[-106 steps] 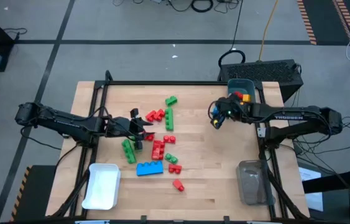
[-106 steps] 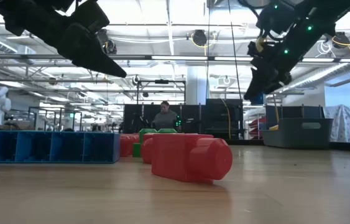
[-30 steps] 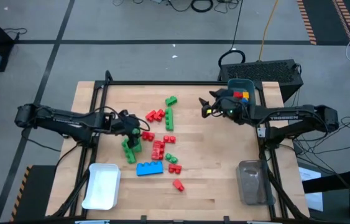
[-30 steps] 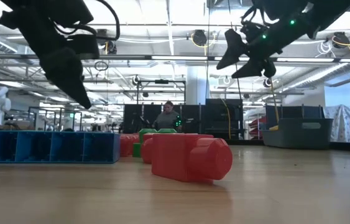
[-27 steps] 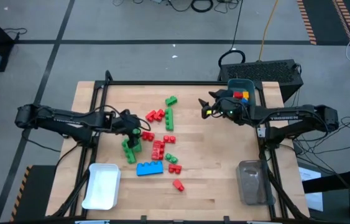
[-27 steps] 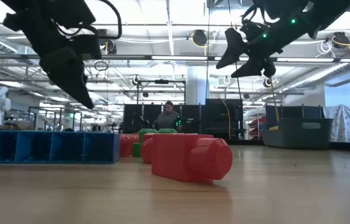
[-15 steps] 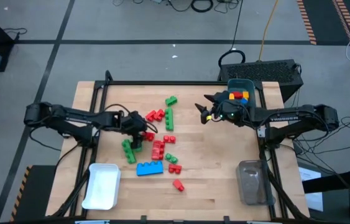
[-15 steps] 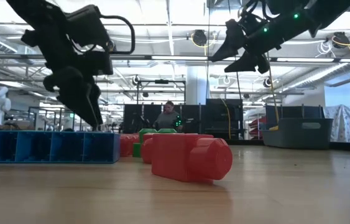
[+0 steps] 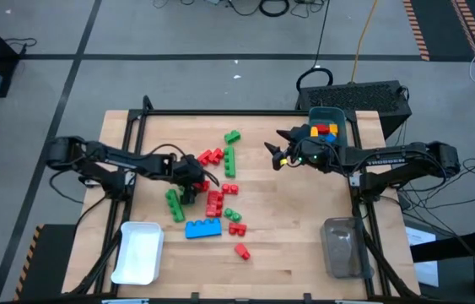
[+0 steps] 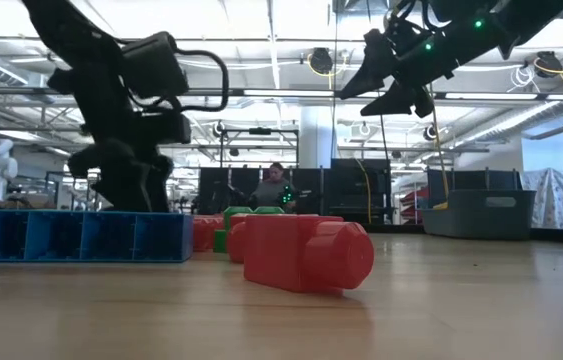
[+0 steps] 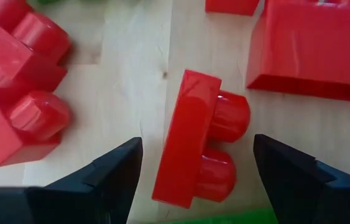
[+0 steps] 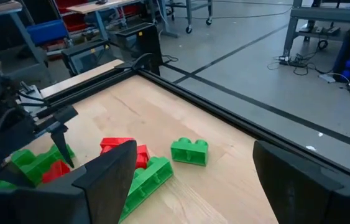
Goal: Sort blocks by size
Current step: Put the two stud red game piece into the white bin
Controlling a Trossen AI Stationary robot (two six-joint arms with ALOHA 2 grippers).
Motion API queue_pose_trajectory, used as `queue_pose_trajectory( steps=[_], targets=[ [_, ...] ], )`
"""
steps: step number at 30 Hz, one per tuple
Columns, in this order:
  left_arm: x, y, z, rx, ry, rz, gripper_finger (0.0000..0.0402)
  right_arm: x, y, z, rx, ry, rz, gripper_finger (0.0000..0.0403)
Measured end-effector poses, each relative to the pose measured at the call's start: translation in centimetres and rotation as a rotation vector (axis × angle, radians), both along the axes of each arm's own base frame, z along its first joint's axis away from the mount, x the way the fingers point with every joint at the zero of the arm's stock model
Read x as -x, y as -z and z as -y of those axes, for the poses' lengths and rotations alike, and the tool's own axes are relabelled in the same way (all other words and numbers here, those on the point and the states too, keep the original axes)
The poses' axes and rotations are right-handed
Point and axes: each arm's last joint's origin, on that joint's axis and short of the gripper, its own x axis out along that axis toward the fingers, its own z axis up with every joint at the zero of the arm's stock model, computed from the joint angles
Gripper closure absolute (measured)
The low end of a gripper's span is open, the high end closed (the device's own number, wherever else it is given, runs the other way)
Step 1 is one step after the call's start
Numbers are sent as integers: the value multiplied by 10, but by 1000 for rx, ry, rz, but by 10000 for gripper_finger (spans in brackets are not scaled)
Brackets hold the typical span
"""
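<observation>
Near the bench's left middle, the left gripper (image 9: 193,181) is lowered, fingers spread, straddling a small red two-stud plastic brick (image 11: 201,138) whose long axis runs along the fingers; the right gripper (image 9: 276,153) hangs spread, farther off.

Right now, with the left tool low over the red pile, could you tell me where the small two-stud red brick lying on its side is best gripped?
Grip the small red brick across its thin flat body, coming straight down with the left tool, whose fingers already straddle it. It lies on its side, studs pointing sideways toward one finger, so closing on the body's back and the stud tips looks likely to hold. The neighbouring red bricks lie clear.
</observation>
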Motion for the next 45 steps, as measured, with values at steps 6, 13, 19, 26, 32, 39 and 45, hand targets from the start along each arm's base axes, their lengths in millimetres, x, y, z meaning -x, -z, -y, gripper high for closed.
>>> queue_pose_trajectory(
  steps=[6,13,19,26,32,39,45],
  targets=[
    [-2,8,-6,11,-23,-26,132,0,1,0,-1,0,-10,94],
    [-2,10,-9,47,-27,-23,191,1,1,0,-2,0,-16,94],
    [-4,9,-9,43,-27,-8,215,1,2,0,-7,1,-15,94],
    [-4,10,-9,49,-38,-8,217,1,2,-1,-8,-2,-26,94],
    [-4,10,-9,54,-48,-8,217,1,4,-2,-9,-2,-39,94],
    [-4,10,-9,55,-49,-8,217,1,4,-2,-12,-2,-46,94],
    [-4,9,-10,68,-95,1,217,1,4,-2,-12,-2,-46,94]
  ],
)
